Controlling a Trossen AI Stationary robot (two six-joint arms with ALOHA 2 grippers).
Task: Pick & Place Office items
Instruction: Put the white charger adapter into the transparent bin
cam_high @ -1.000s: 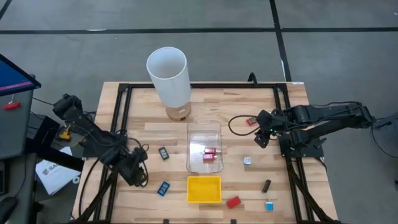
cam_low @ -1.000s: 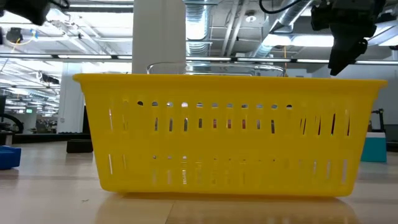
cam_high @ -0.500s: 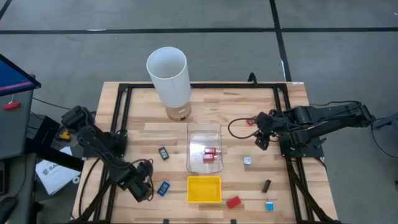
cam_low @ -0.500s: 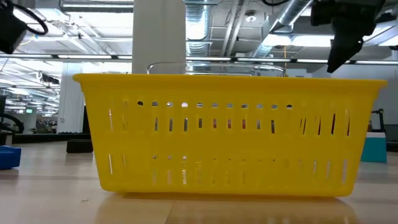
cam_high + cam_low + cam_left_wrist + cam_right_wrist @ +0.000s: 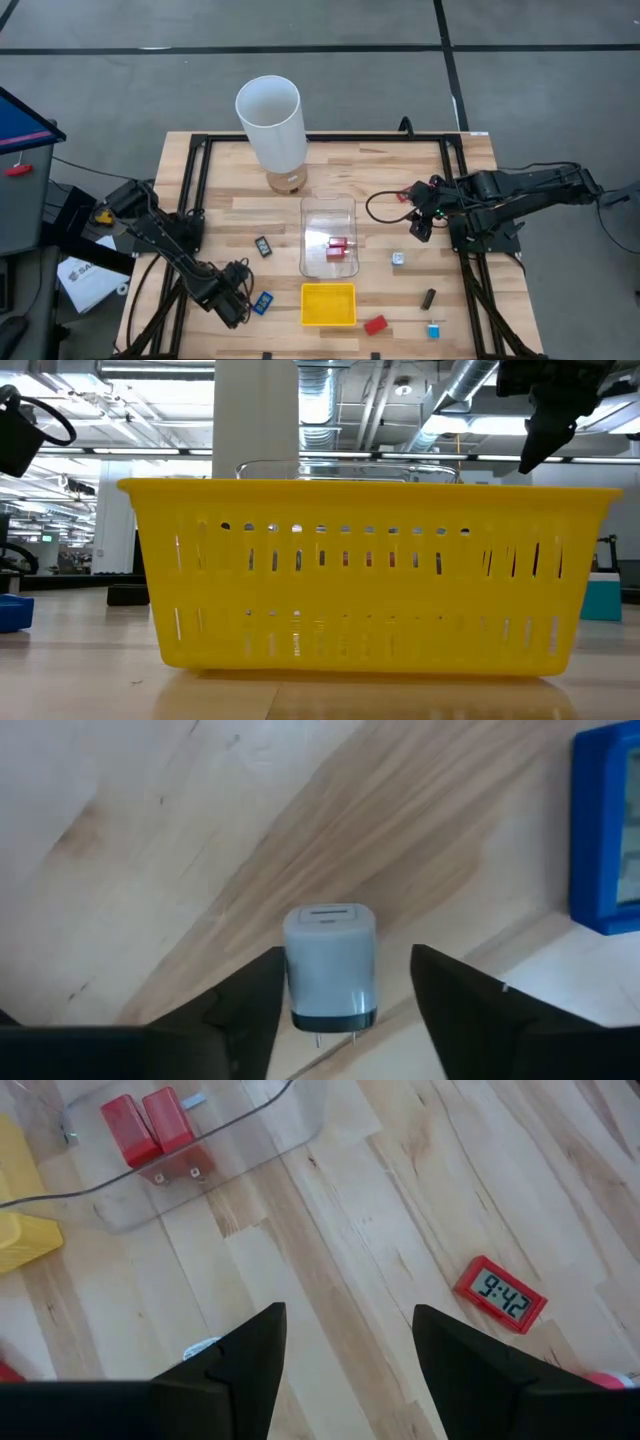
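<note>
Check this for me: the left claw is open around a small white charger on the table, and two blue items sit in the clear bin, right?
Not quite. The items in the clear bin are red, not blue, as the right wrist view shows. The rest holds: the left claw is open around the white charger on the table.

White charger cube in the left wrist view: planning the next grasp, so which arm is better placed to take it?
Left. The white charger cube lies between the left gripper's open fingers, untouched. The right gripper hovers far across the table, beyond the clear plastic bin, fingers open on nothing.
</note>
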